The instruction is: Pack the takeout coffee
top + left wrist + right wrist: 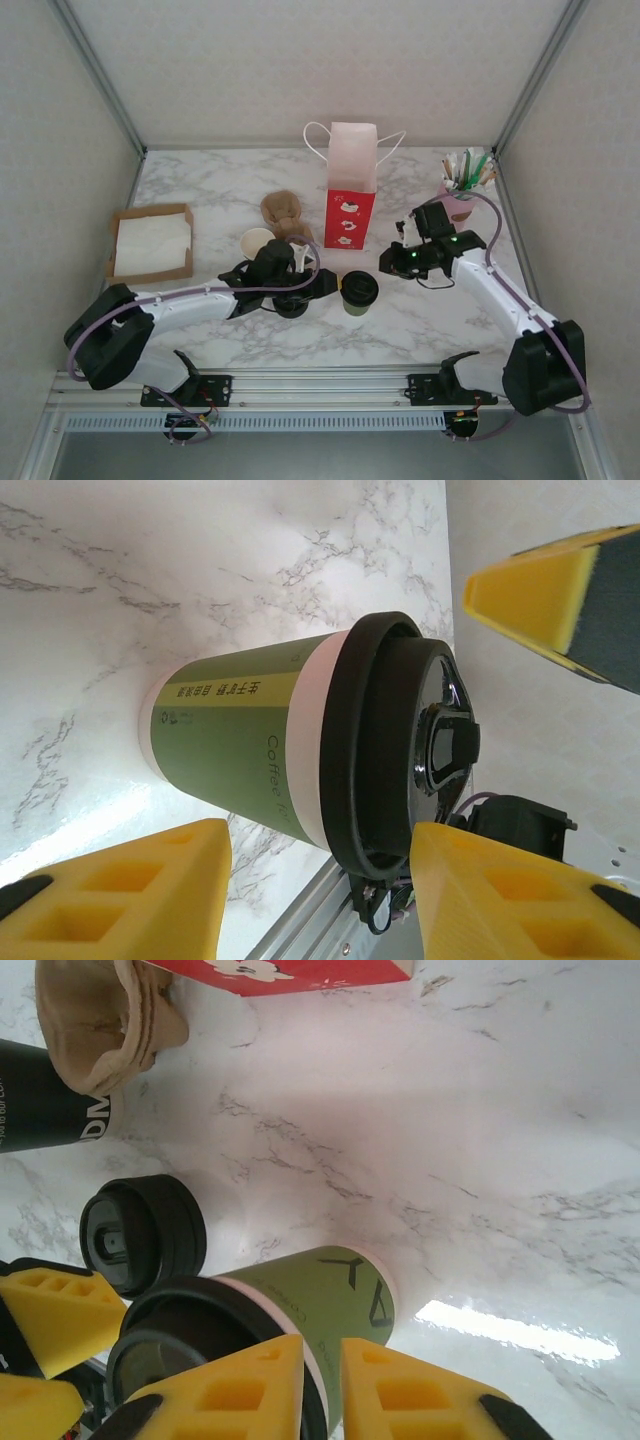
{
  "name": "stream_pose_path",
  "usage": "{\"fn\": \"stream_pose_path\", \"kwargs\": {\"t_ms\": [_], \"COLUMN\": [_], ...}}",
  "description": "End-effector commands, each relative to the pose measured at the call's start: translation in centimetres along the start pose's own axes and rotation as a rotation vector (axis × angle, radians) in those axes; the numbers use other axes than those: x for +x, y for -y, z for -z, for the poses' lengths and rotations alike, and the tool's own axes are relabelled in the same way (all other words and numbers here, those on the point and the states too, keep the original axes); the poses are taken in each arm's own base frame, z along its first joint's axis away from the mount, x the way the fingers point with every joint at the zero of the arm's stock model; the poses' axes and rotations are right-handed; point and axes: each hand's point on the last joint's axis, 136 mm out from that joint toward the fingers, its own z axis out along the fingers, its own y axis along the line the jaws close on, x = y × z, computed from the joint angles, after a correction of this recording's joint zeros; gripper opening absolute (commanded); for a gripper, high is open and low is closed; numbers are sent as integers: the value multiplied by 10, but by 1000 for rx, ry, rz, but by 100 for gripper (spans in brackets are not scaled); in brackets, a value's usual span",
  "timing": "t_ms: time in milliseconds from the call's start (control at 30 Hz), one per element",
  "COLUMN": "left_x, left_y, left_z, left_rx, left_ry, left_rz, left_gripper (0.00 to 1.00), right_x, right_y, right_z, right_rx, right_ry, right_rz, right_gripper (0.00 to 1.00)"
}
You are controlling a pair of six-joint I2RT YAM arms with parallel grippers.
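Left pincer (pixel 320 840): fingers wide apart, takeout coffee (pixel 359 290) just ahead at its 3 o'clock, lid on, upright on the table (pixel 220 180). Right pincer (pixel 320 1345): parted a crack, empty. Red bag (pixel 350 215) at the coffee's 12 o'clock.

We've got a white marble table (pixel 200 190). On it: the takeout coffee (pixel 359 290) upright, front-middle, a loose black lid (pixel 142 1232) just beside it, a lidless cup (pixel 256 242), something brown and crumpled (pixel 282 210), a red-and-pink gift bag (pixel 350 190), a cardboard tray (pixel 150 274) of napkins on the left, and a pink cup (pixel 458 207) of straws back right.
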Motion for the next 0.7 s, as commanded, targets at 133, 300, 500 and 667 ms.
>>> {"fn": "stream_pose_path", "kwargs": {"t_ms": [133,300,500,667], "left_x": [-11,-13,-17,-16], "left_y": [14,19,12,4], "left_z": [5,-1,-6,-10], "left_rx": [19,39,28,11], "left_ry": [19,-11,-29,-36], "left_rz": [-32,-43,-44,-38], "left_gripper": [43,33,34,32], "right_x": [25,44,53,53], "right_y": [-9,-13,-10,-11], "right_z": [23,22,11,4], "right_rx": [-51,-111,-140,-160], "right_ry": [10,-30,-64,-77], "right_rz": [-17,-39,-68,-77], "right_gripper": [0,0,0,0]}}
